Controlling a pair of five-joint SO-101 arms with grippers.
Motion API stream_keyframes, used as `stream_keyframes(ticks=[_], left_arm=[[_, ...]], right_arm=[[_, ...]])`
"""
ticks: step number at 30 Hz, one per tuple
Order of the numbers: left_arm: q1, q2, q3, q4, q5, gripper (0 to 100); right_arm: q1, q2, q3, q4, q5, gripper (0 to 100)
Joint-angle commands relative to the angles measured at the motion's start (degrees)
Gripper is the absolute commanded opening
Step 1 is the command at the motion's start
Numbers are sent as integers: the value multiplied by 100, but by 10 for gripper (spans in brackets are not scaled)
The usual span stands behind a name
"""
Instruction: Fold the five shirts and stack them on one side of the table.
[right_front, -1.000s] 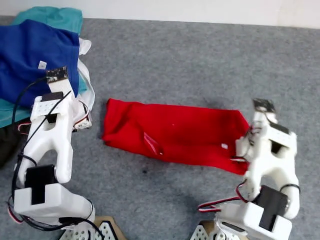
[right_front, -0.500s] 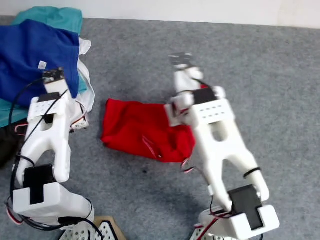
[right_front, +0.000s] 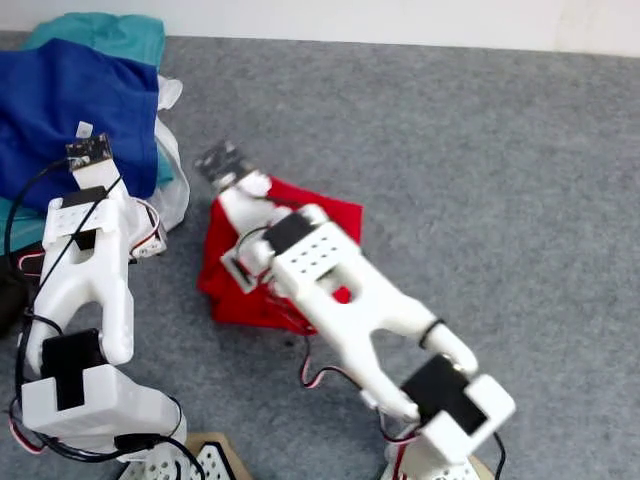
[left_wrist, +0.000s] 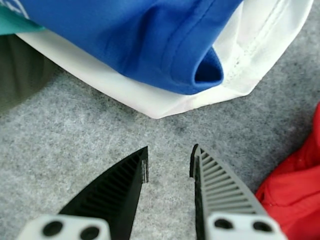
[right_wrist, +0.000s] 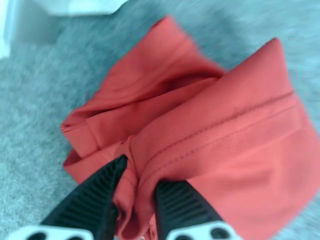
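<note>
The red shirt (right_front: 335, 218) lies folded over itself left of the table's middle. My right arm (right_front: 330, 275) stretches across it from the lower right. My right gripper (right_wrist: 137, 192) is shut on a bunched fold of the red shirt (right_wrist: 210, 125), with the doubled layers spread beyond its fingers. A pile at the far left holds a blue shirt (right_front: 70, 110), a teal shirt (right_front: 110, 35) and a white shirt (right_front: 172, 185). My left gripper (left_wrist: 169, 157) hangs open over bare carpet, just short of the blue shirt (left_wrist: 130, 40) and white shirt (left_wrist: 250, 65). Nothing is between its fingers.
A dark garment (right_front: 8, 290) lies at the left edge beside my left arm (right_front: 85, 260). The grey carpeted table (right_front: 500, 150) is bare to the right of the red shirt. The red shirt's edge (left_wrist: 295, 195) is close beside my left gripper.
My right gripper has carried the red shirt's right end leftward across the table, doubling the shirt over. My left arm has shifted slightly toward the pile.
</note>
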Motion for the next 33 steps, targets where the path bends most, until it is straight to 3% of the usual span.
stream_keyframes(ticks=[1,9,22,28,33], left_arm=[[-48,-22,-66,-176,44,158],[-48,-22,-48,-220,44,158],[-48,-22,-48,-220,44,158],[-48,-13,-48,-220,44,158],[-22,-13,-48,-220,44,158]], right_arm=[[-171,92,-356,-127,-44,7],[-92,-119,-462,-92,-44,7],[-690,-110,-453,66,-44,7],[40,-303,-954,470,0,7],[514,-646,-1754,1710,440,7]])
